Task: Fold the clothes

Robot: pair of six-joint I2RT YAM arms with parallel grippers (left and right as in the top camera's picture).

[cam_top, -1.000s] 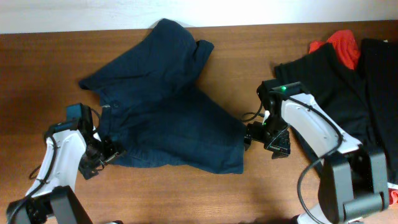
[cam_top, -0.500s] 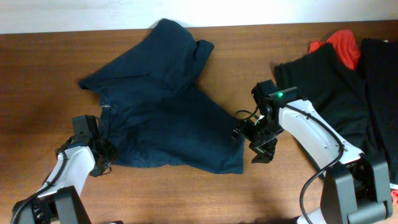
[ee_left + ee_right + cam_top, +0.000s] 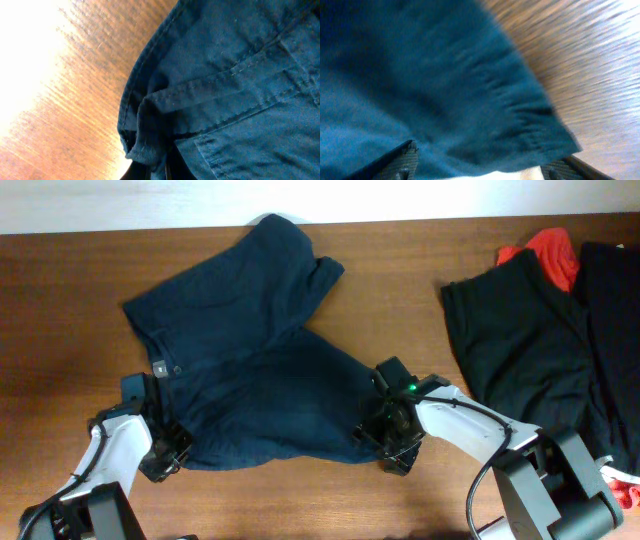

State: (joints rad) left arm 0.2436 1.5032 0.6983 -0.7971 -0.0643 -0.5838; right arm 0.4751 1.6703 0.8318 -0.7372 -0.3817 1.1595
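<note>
We see navy shorts (image 3: pixel 250 370) spread on tabletop (image 3: pixel 60 300), waistband to left. Left gripper (image 3: pixel 165 455) at shorts' lower-left waistband corner, clenched on bunched fabric. Right gripper (image 3: pixel 385 445) at shorts' lower-right hem, fingers (image 3: pixel 402 160) spread, starting to close, hem between. Black garments (image 3: pixel 530 350) and red garment (image 3: pixel 550 252) well right of shorts.

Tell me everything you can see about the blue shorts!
The navy-blue shorts look like soft woven cloth with stitched seams. They lie mostly flat, a bit wrinkled, on the wooden table. The waistband, with a small button, is on the left, and the legs spread right and toward the far edge. The left gripper seems to pinch a bunched waistband corner. The right gripper is open around the near leg's hem corner.
</note>
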